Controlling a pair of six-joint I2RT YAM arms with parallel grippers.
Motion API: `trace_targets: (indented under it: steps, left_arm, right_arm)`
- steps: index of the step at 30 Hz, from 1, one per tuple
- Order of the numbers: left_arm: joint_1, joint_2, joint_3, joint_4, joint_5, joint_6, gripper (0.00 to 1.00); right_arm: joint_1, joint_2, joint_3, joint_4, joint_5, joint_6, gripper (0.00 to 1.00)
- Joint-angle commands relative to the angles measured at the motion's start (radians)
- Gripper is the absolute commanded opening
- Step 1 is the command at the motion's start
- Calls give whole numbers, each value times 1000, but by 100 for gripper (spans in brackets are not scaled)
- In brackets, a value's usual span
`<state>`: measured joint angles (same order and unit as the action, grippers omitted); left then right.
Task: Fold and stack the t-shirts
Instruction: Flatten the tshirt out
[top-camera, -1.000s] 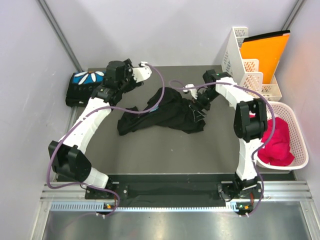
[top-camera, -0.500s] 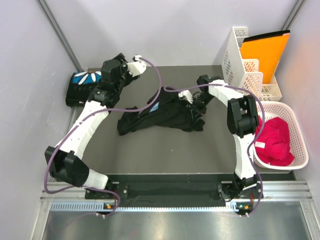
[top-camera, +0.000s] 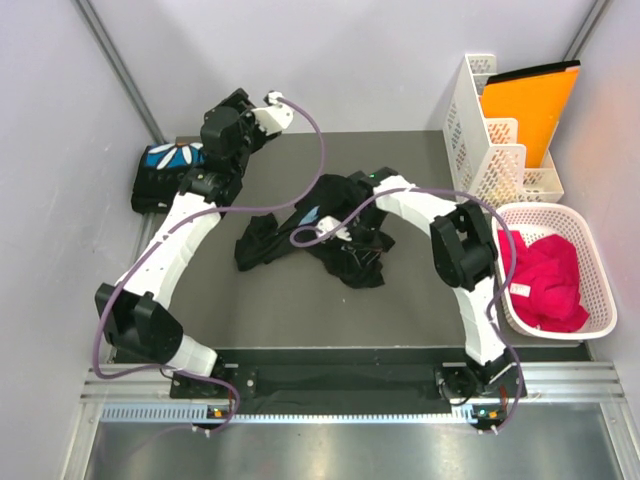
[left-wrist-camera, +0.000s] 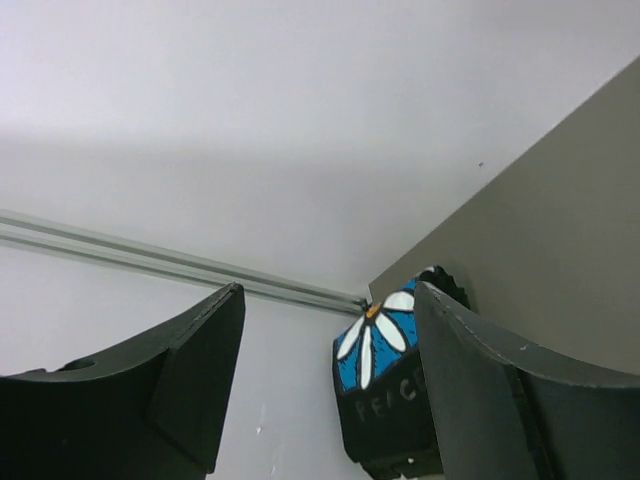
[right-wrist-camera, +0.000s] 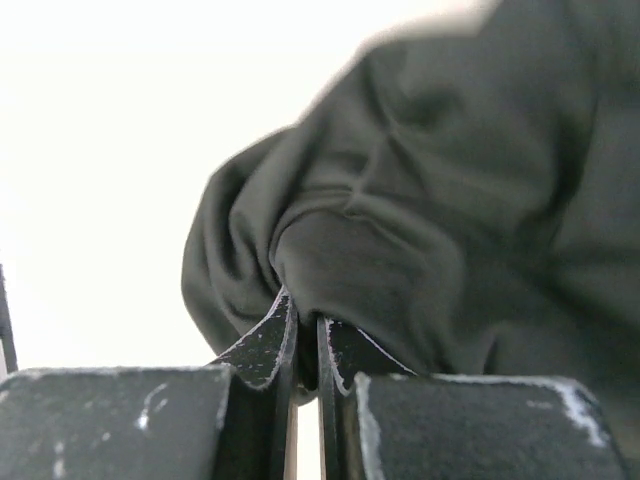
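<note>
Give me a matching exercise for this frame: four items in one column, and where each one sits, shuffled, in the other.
Items:
1. folded shirt
2. loose shirt
3. red cloth
4. orange folder

Places:
a. standing in the white rack
b. pinched in the right gripper
c. far-left corner
d. in the basket

Pairs: 1-c, 2-b, 3-d, 4-a

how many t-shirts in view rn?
2. A folded t-shirt at the table's far-left corner; a crumpled t-shirt mid-table, pinched by the right gripper. Others may hide beneath it.
</note>
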<state>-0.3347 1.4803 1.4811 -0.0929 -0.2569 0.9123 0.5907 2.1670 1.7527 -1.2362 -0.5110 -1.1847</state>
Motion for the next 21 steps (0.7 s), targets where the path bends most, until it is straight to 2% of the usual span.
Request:
trace_targets:
  steps: [1,5,10,11,12,13,15,18,21]
  left_arm:
    - [5,34,85,119,-19,-38,73]
    - [5,63,113,127,-7,-61,72]
    - [3,75,139,134,21,-89,72]
    - [2,75,142,136,22,-95,72]
    - [2,75,143,134,22,-99,72]
    - [2,72,143,134,24,-101,72]
    - [2,67,134,139,22,-101,72]
    - [2,66,131,145,18,-96,73]
    - [2,63,128,154,18,-93,73]
  right_arm:
    - [99,-35,158,-86,-90,-90,0]
    - [210,-7,257,-121,-130,-96,0]
    - [279,13,321,-117,-144,-96,1]
    - [288,13,321,-118,-141,-98,10]
    - [290,11,320,-118,-142,-99,40]
    - [290,10,311,-114,-144,-93,51]
    - [279,-10,289,-106,-133,-90,67]
    - [219,-73,214,-28,-138,-38,75]
    - [121,-120,173,43,-156,40,76]
